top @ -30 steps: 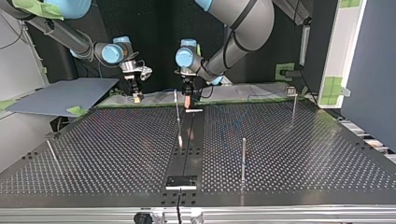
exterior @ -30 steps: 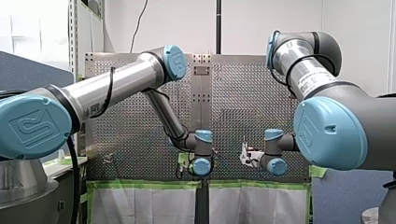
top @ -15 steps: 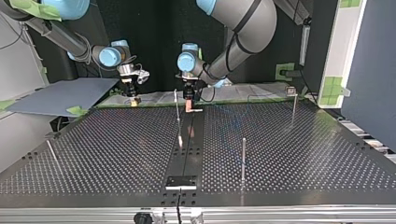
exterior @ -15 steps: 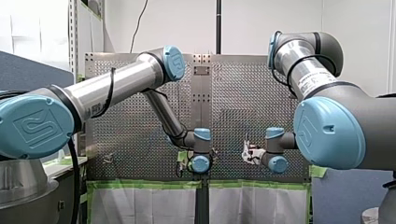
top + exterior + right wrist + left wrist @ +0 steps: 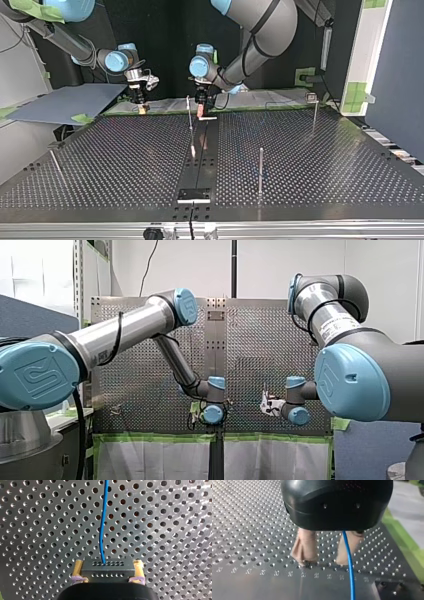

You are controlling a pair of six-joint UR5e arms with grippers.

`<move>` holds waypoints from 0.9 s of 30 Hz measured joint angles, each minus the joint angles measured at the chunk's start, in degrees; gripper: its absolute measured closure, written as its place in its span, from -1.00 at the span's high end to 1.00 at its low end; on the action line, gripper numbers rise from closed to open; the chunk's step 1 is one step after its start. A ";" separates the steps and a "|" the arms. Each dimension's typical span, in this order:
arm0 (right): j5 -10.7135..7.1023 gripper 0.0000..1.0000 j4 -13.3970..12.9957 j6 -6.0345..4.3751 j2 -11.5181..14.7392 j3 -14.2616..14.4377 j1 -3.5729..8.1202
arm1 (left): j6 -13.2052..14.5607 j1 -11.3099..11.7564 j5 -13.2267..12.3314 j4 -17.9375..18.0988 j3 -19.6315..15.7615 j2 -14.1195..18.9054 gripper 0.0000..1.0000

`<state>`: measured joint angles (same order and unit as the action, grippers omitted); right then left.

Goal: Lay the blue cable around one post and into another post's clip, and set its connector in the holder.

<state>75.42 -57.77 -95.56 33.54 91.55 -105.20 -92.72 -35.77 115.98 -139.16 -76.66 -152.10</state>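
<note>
In the left wrist view my left gripper (image 5: 325, 560) hovers just over the perforated plate with its beige fingers (image 5: 305, 547) apart. The blue cable (image 5: 349, 562) runs down loose across the face of one pad. My right gripper (image 5: 108, 567) is shut on the black connector (image 5: 108, 563), yellow pads on both sides, and the cable (image 5: 101, 537) leaves the connector ahead of it. In the top view my left gripper (image 5: 200, 111) hangs at the table's far middle. My right gripper (image 5: 142, 106) hangs to its left.
Thin metal posts stand on the perforated table (image 5: 125, 150): one (image 5: 190, 120) near my left gripper, one (image 5: 260, 170) right of centre, one (image 5: 314, 112) far right. A dark holder (image 5: 194, 194) sits at the near middle edge. A grey sheet (image 5: 65, 102) lies beyond the left corner.
My right gripper has drifted a little toward the top view's left. My left wrist has shifted slightly. The earlier frames are too small to show its fingers.
</note>
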 joint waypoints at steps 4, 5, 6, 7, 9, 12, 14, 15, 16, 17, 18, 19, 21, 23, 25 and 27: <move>0.00 -1.00 0.01 0.00 -0.06 0.00 0.05 | -0.06 -0.16 0.05 -1.76 -1.52 1.48 1.00; 0.00 -1.00 0.01 -0.01 -0.07 0.00 0.06 | -0.07 -0.17 0.05 -2.23 -1.97 1.96 1.00; 0.00 -1.00 0.02 -0.03 -0.07 0.00 0.06 | -0.08 -0.17 0.06 -2.92 -2.64 2.58 1.00; 0.00 -1.00 0.03 -0.05 -0.08 0.00 0.06 | -0.07 -0.14 -0.01 -3.28 -3.15 3.02 1.00; 0.00 -1.00 0.06 -0.10 -0.08 0.01 0.06 | 0.12 0.12 -0.61 -3.46 -4.40 4.17 1.00; 0.01 -1.00 0.26 -0.12 -0.08 0.00 0.06 | 0.88 0.23 -2.01 -4.14 -6.28 5.97 1.00; 0.04 -1.00 0.64 -0.05 -0.09 0.00 0.07 | 1.42 0.10 -2.56 -4.95 -7.36 7.04 1.00; 0.06 -1.00 0.80 -0.01 -0.09 0.00 0.07 | 1.79 0.01 -2.78 -5.49 -8.03 7.70 1.00; 0.07 -1.00 0.97 0.02 -0.09 0.00 0.09 | 2.07 -0.09 -2.91 -5.91 -8.51 8.17 1.00; 0.07 -1.00 1.07 0.05 -0.09 0.00 0.08 | 2.34 -0.19 -2.99 -6.35 -8.96 8.63 1.00; 0.08 -1.00 1.15 0.06 -0.09 0.00 0.08 | 2.67 -0.33 -3.09 -6.94 -9.58 9.25 1.00; 0.08 -1.00 1.26 0.07 -0.09 0.00 0.08 | 2.92 -0.43 -3.14 -7.36 -10.03 9.69 1.00; 0.09 -1.00 1.39 0.08 -0.09 0.00 0.09 | 3.52 -0.55 -3.16 -8.32 -10.98 10.64 1.00; 0.08 -1.00 1.46 0.09 -0.10 0.00 0.09 | 3.98 -0.58 -3.10 -9.09 -11.78 11.36 1.00; 0.09 -1.00 1.48 0.09 -0.11 0.00 0.09 | 4.37 -0.42 -2.80 -9.99 -12.66 11.86 1.00; 0.09 -1.00 1.50 0.09 -0.14 0.00 0.08 | 4.74 -0.24 -2.48 -10.95 -13.39 12.09 1.00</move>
<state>75.50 -56.27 -95.47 33.40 91.55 -105.12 -87.98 -36.01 113.50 -150.11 -90.05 -140.00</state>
